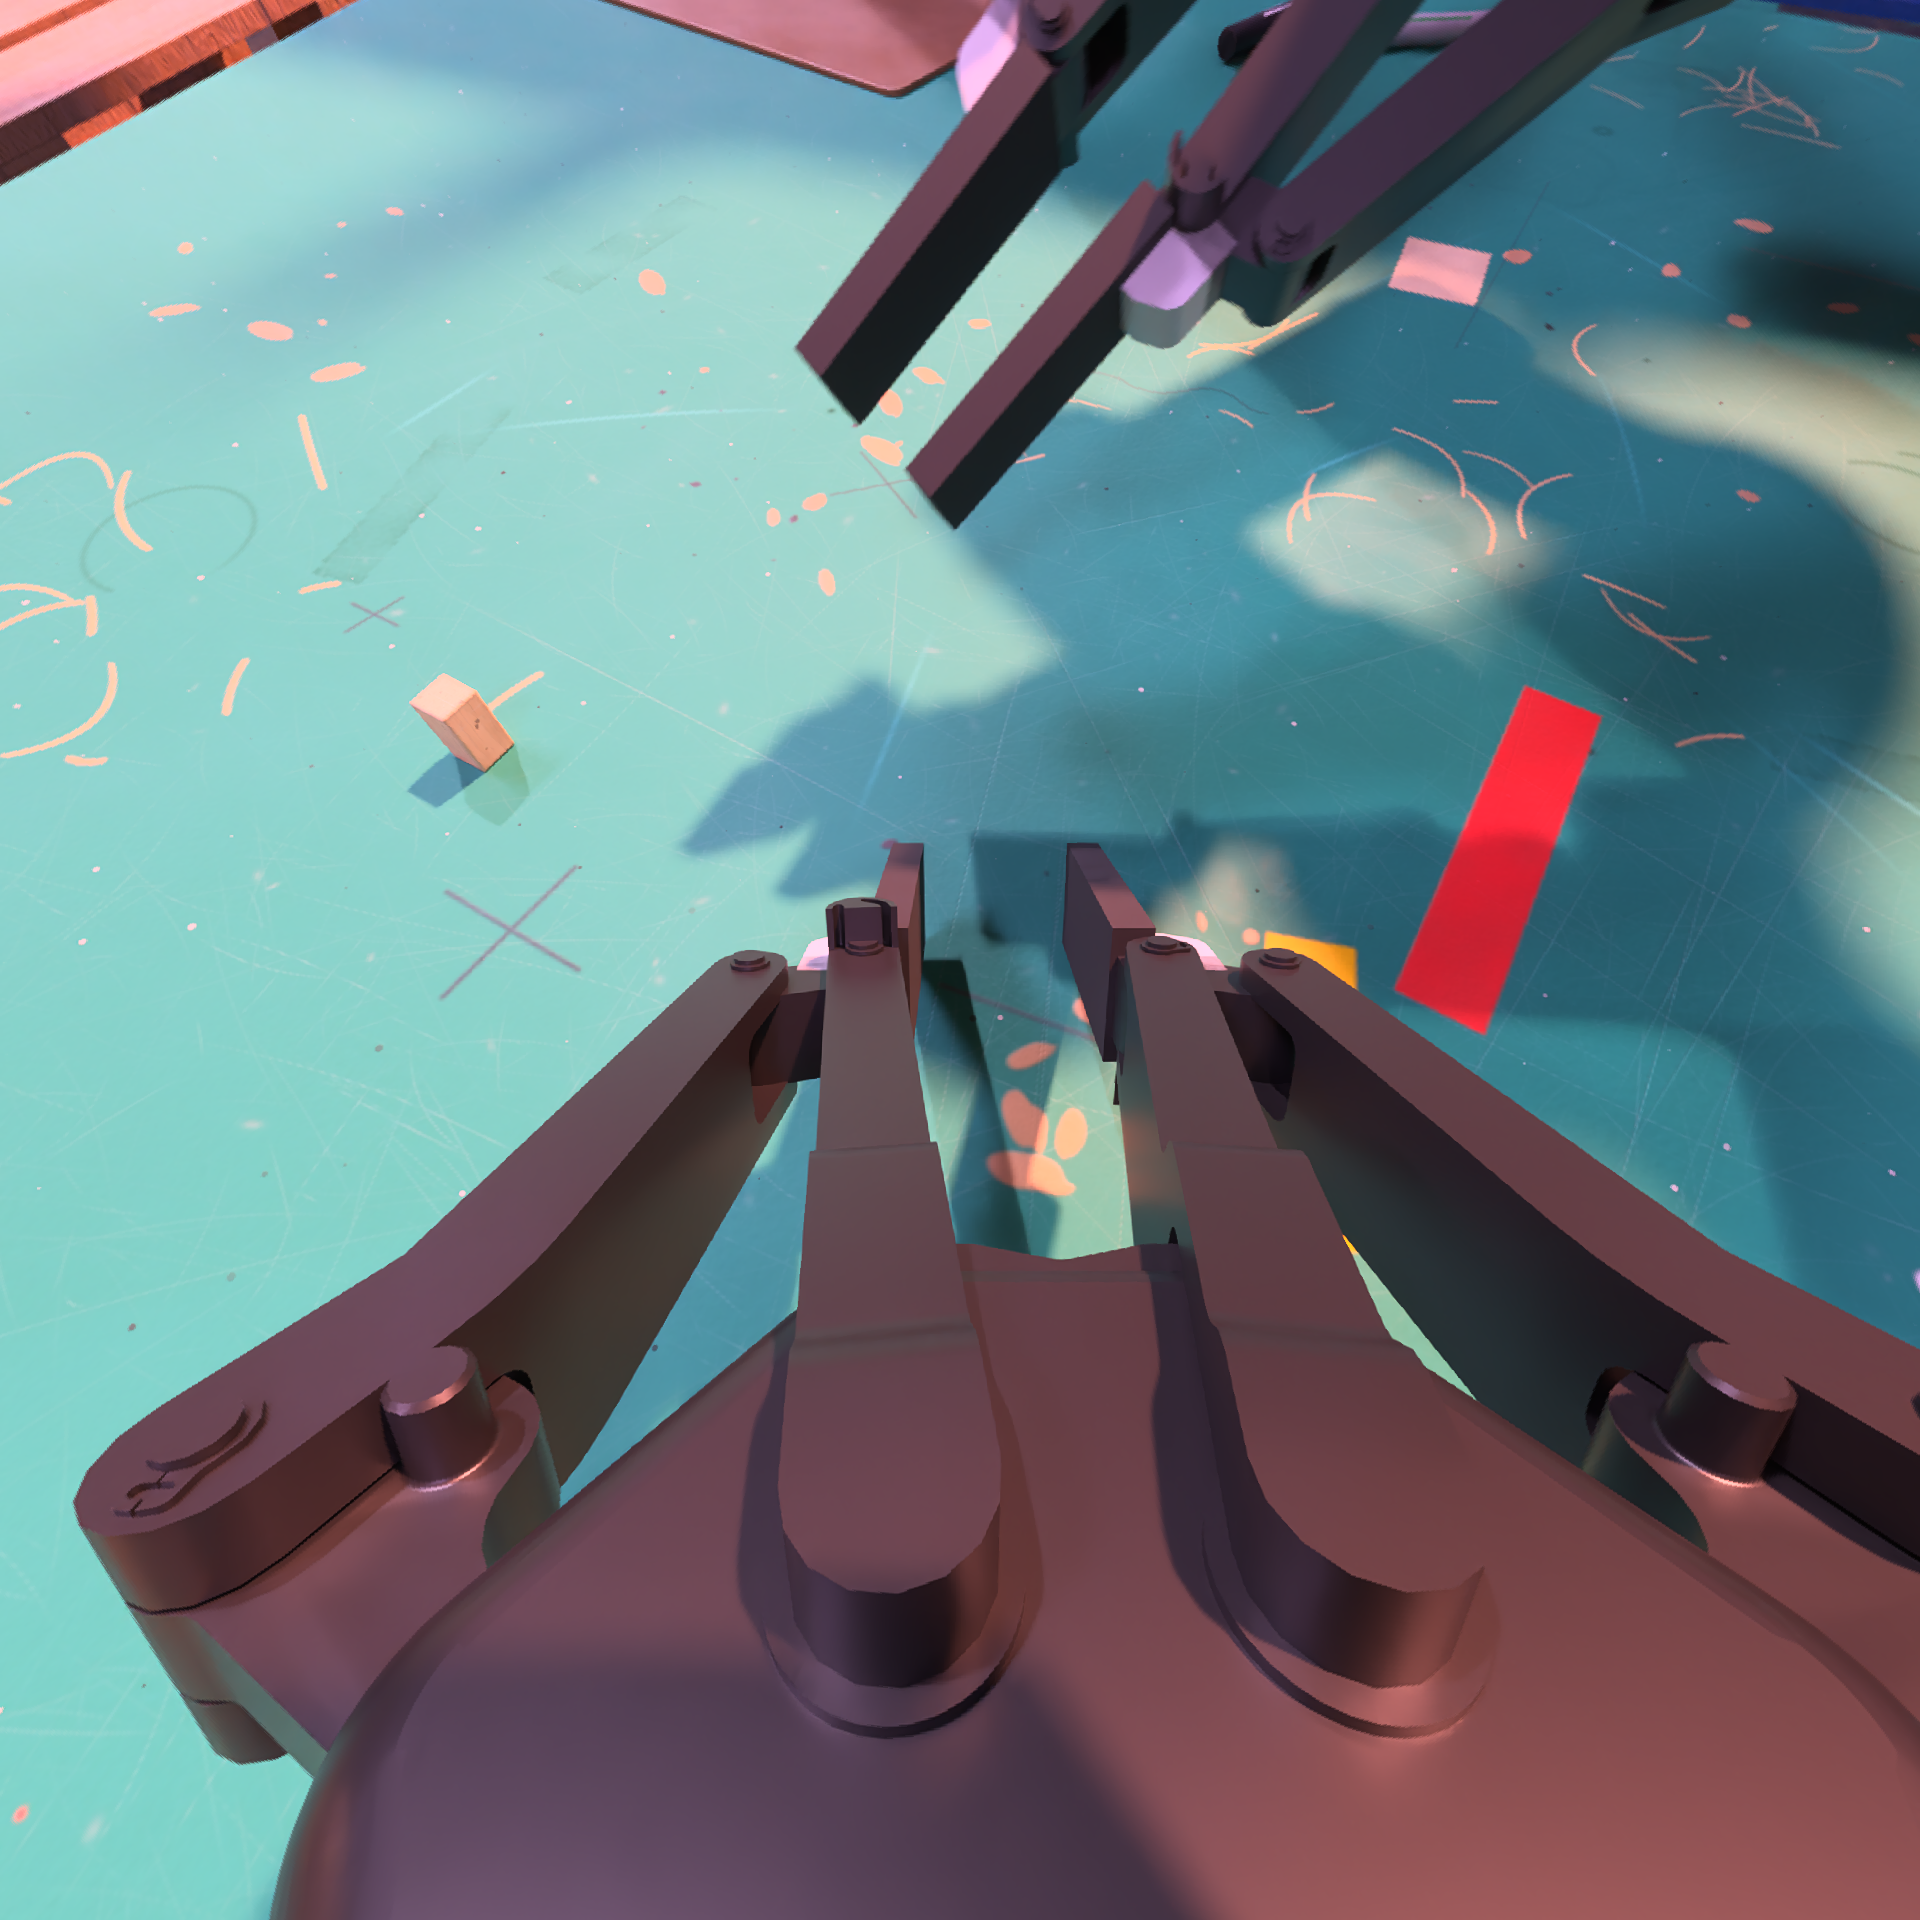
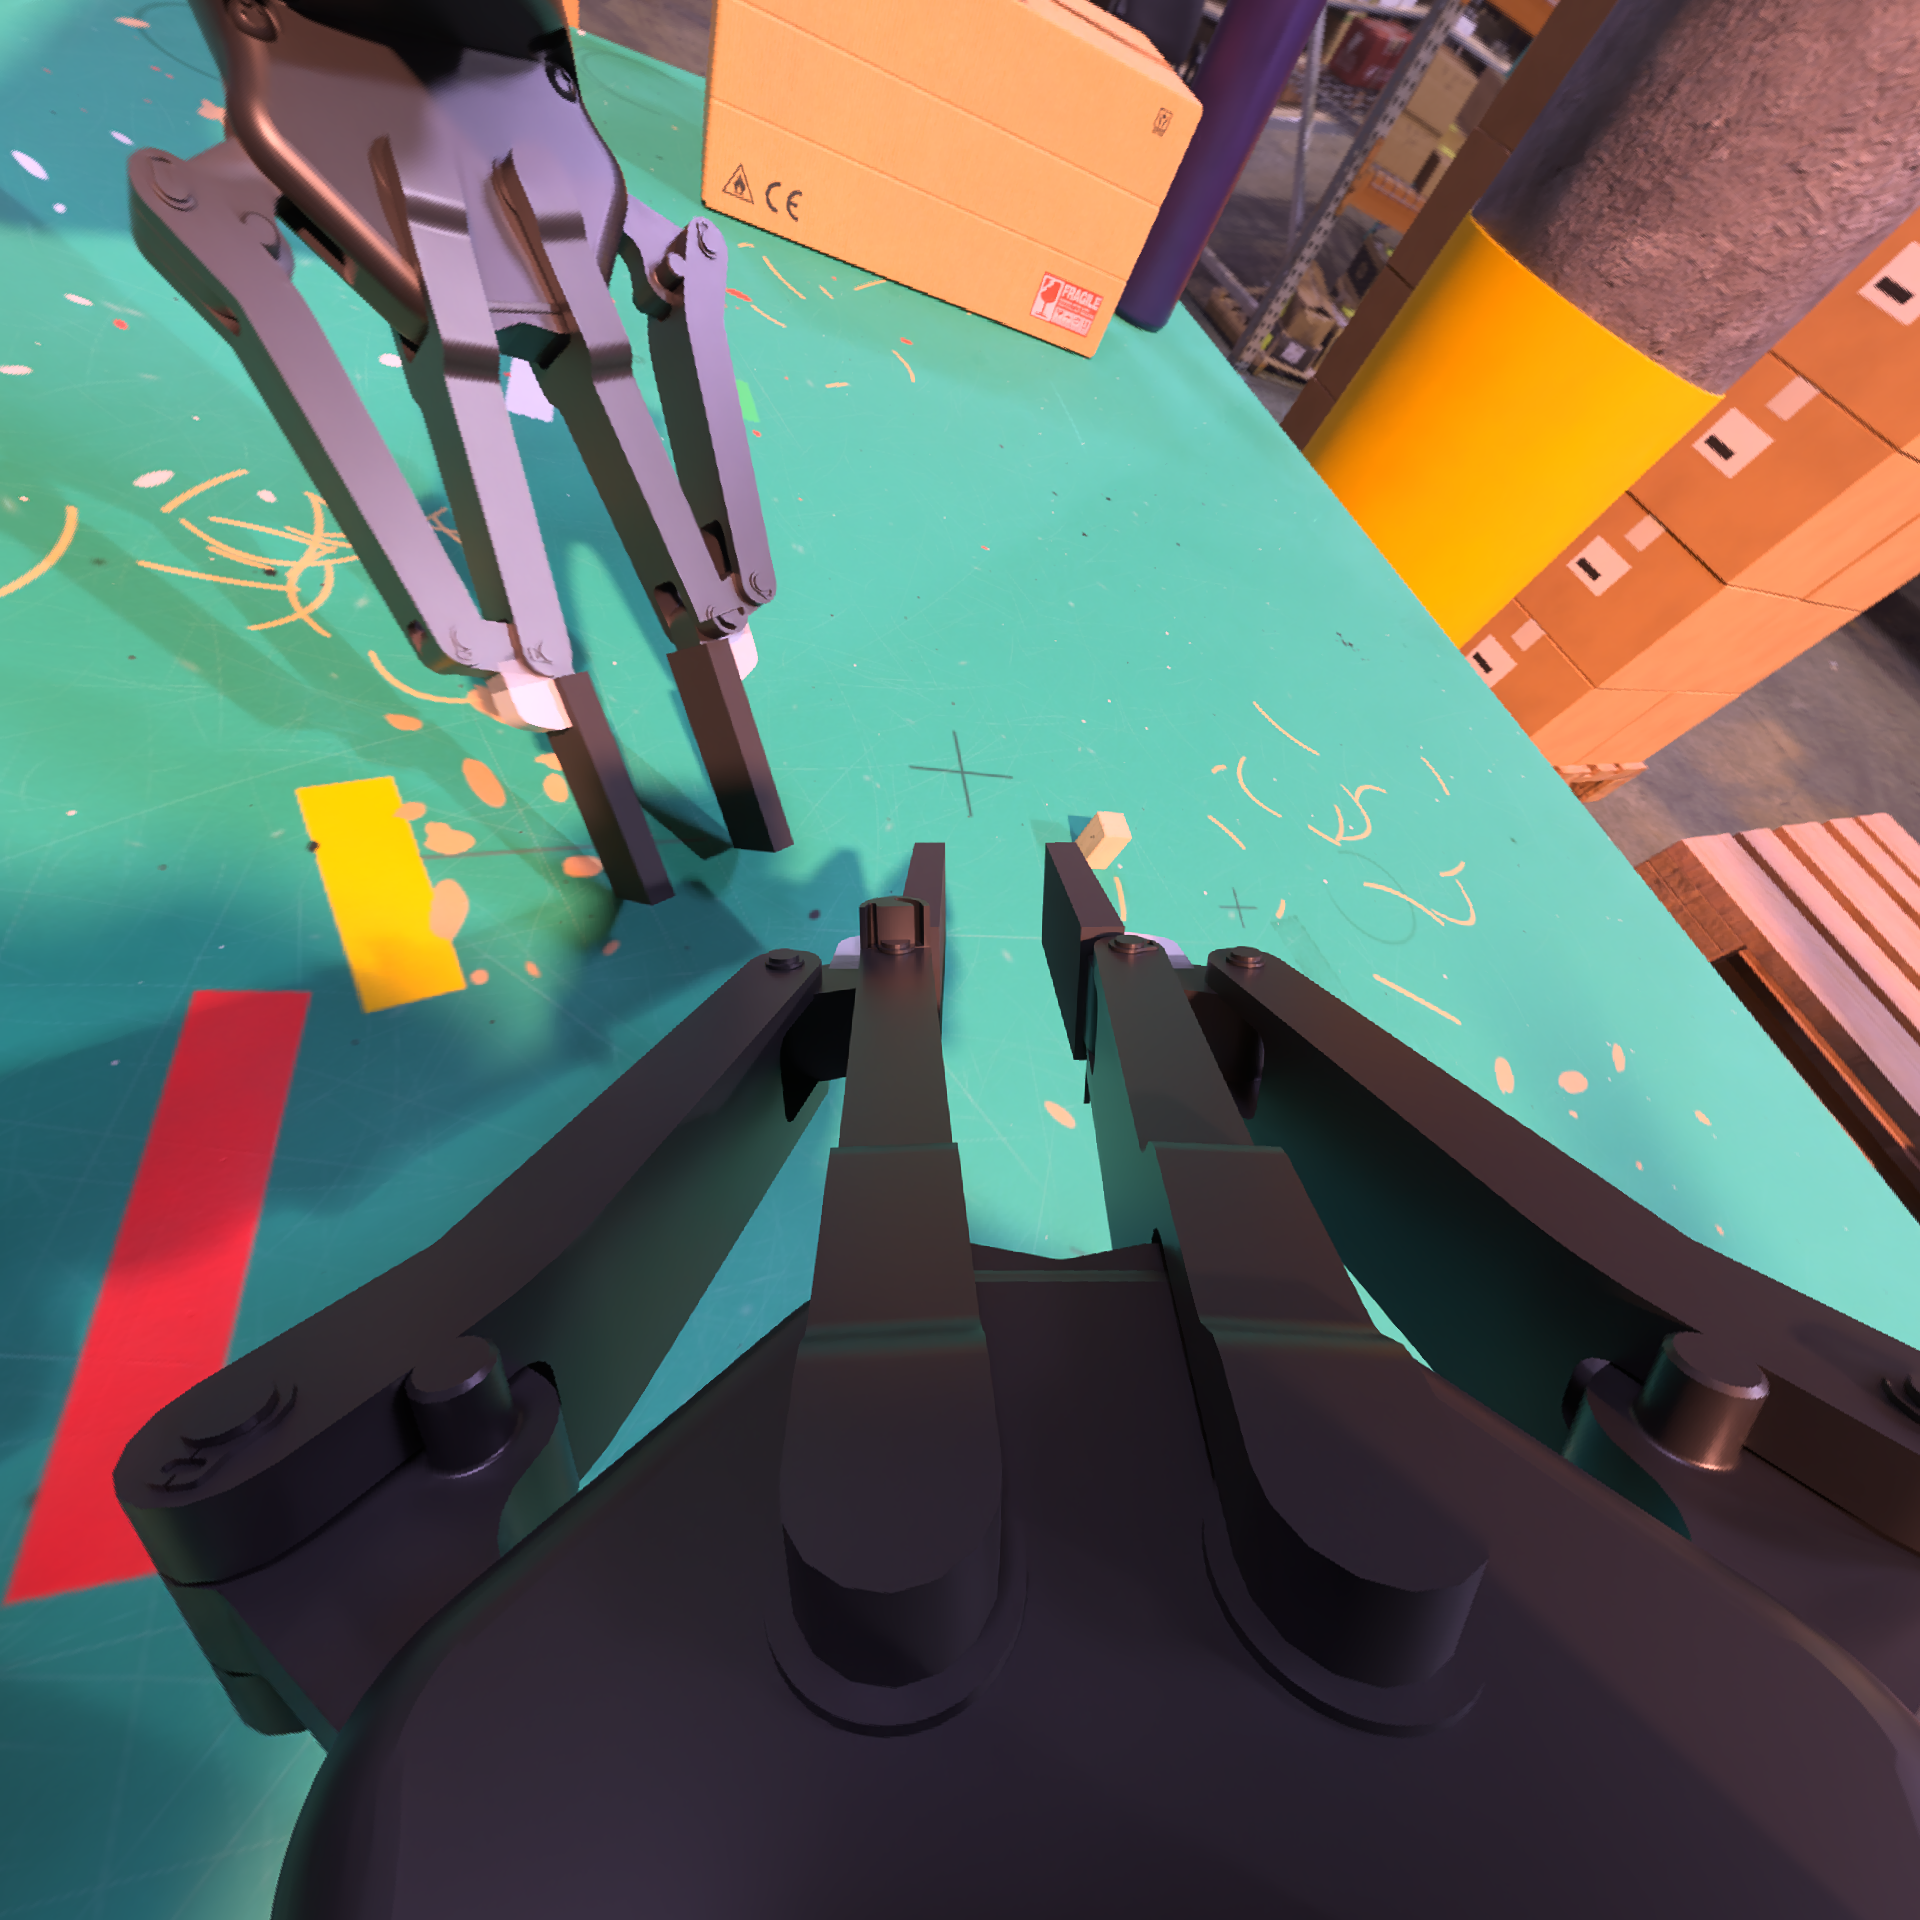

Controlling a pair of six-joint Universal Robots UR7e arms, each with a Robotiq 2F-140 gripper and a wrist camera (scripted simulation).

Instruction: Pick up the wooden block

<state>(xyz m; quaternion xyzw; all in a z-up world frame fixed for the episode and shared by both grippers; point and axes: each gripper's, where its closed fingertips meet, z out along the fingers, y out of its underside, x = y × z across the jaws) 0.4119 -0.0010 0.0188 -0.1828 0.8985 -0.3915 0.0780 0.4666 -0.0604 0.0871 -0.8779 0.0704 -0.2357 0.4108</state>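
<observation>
Ahead of the left gripper: the wooden block (image 1: 462, 720) lies on the green table (image 1: 260, 1091), forward and off to the left of the fingertips, well apart from them.
Ahead of the right gripper: the same wooden block (image 2: 1102, 837) sits just past the tip of its right-hand finger, slightly outside the gap.
Left gripper (image 1: 992, 868): jaws parted, nothing between them.
Right gripper (image 2: 992, 868): jaws parted, empty, above the table.
Done: nothing gripped or lifted; the block rests untouched on the table.
Left to do: by my judgement, one gripper must centre over the block, descend, clamp and raise it; the right looks nearer.
Nearby: red strip (image 1: 1496, 857) and yellow strip (image 2: 376, 894), off to the side of both grippers.
</observation>
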